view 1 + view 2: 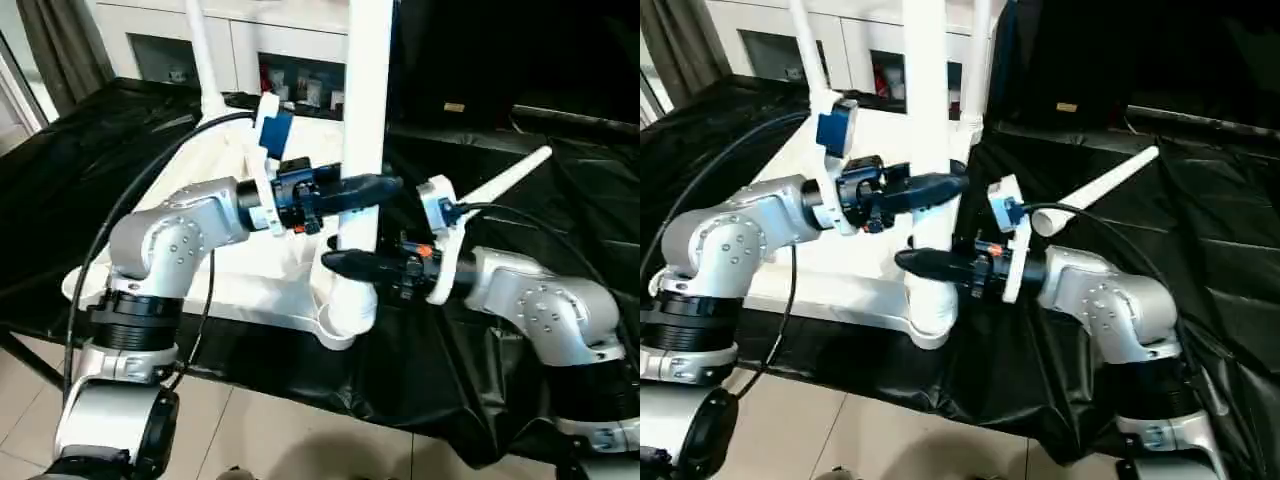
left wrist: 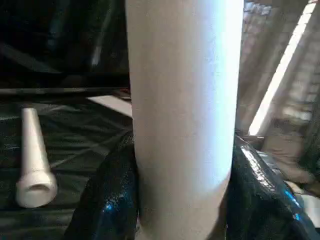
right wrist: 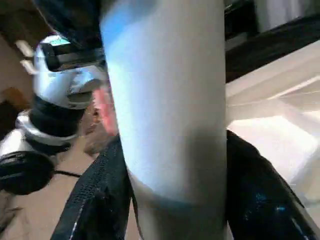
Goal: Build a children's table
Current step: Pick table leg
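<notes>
Both the left hand (image 1: 375, 186) and the right hand (image 1: 335, 262) squeeze the upright table leg (image 1: 366, 120), likely to twist it into the corner socket (image 1: 345, 318) of the table top (image 1: 230, 290).

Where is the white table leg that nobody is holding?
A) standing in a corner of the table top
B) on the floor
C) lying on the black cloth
C: the loose leg lies flat on the black cloth, off to the robot's right, apart from both grippers.

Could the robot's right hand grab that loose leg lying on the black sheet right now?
Probably not yet: the right hand is clamped around the upright leg, as is the left hand. The loose leg lies unblocked beyond it.
</notes>
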